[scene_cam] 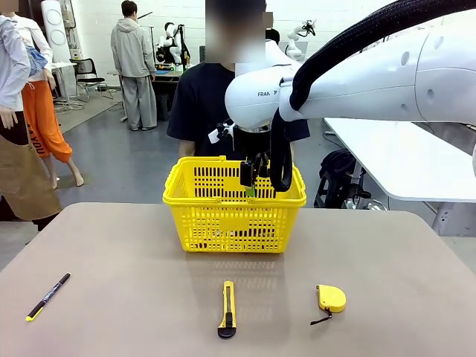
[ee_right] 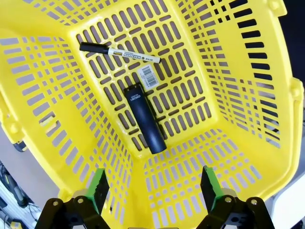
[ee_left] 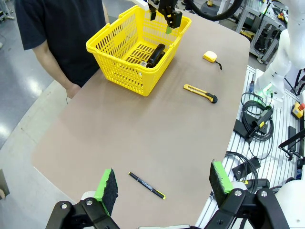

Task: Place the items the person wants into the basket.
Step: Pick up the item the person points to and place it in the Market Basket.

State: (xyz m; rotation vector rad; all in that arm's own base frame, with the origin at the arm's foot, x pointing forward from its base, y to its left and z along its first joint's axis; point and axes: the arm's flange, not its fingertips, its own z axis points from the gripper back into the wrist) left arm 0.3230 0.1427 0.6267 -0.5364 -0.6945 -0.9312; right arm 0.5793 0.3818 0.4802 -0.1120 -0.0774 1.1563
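While the table [scene_cam: 134, 297] is carrying a yellow basket [scene_cam: 216, 216] and loose tools, the person [scene_cam: 201, 104] is standing at its far edge. The basket is sitting just inside that edge, at its middle. The right gripper [ee_right: 155, 183] is hanging over the basket's open top, its fingers spread apart and grasping nothing. The left gripper [ee_left: 164, 183] is hovering high above the near left corner, its fingers likewise released and empty. Inside the basket, the stapler [ee_right: 145, 119] is lying on the floor near the centre, with the marker [ee_right: 119, 51] lying near it, not touching. The knife [scene_cam: 227, 309] is lying by the near edge at its middle, the tape measure [scene_cam: 331, 297] is resting further toward the right edge, and the pen [scene_cam: 48, 296] is lying toward the near left corner.
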